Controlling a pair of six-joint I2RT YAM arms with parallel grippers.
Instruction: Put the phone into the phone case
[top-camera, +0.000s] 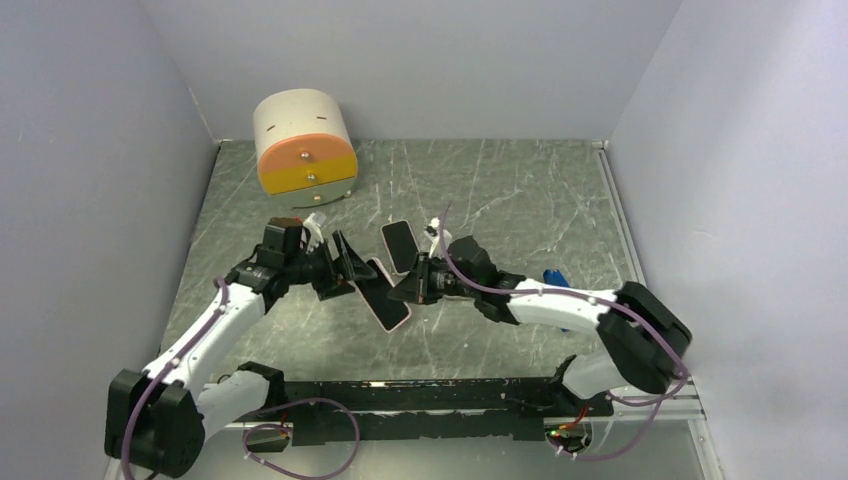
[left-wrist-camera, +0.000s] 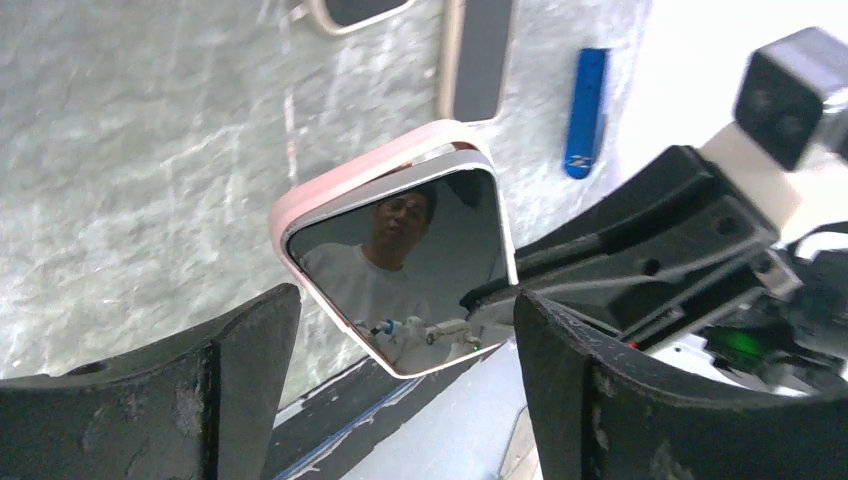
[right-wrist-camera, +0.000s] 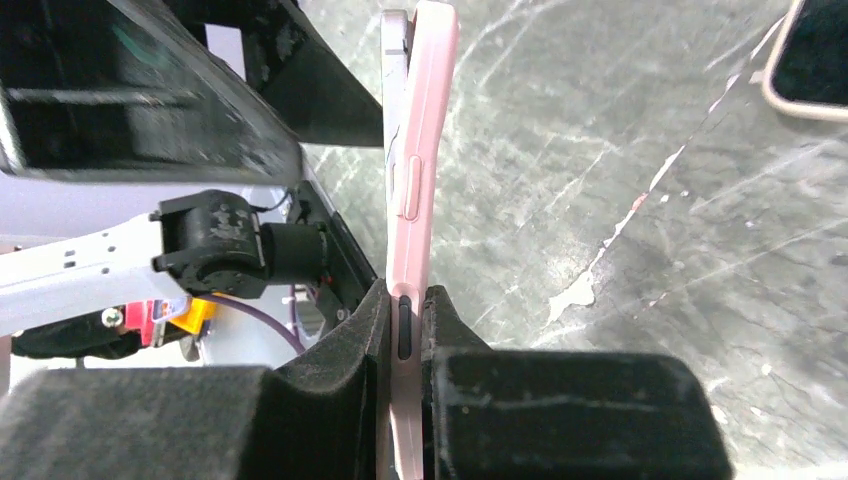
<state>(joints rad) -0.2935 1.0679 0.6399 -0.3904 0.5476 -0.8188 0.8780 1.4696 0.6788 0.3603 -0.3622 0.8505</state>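
A phone (left-wrist-camera: 400, 260) with a dark mirror-like screen sits in a pink case (left-wrist-camera: 340, 185), and one case corner stands out past the phone. My right gripper (right-wrist-camera: 405, 300) is shut on the edge of the cased phone (right-wrist-camera: 392, 90), pads on both faces of the pink case (right-wrist-camera: 425, 150), holding it well above the table. In the top view the right gripper (top-camera: 408, 288) grips its right end. My left gripper (top-camera: 340, 262) is open at its left end. In the left wrist view its fingers (left-wrist-camera: 250, 350) stand wide apart with the phone's corner between them, not touching.
A second dark phone-shaped slab with a pale rim (top-camera: 400, 245) lies just behind, also in the left wrist view (left-wrist-camera: 480, 60) and the right wrist view (right-wrist-camera: 815, 60). A blue pen (top-camera: 555, 277) lies to the right. A beige and orange drawer box (top-camera: 305, 145) stands at the back left.
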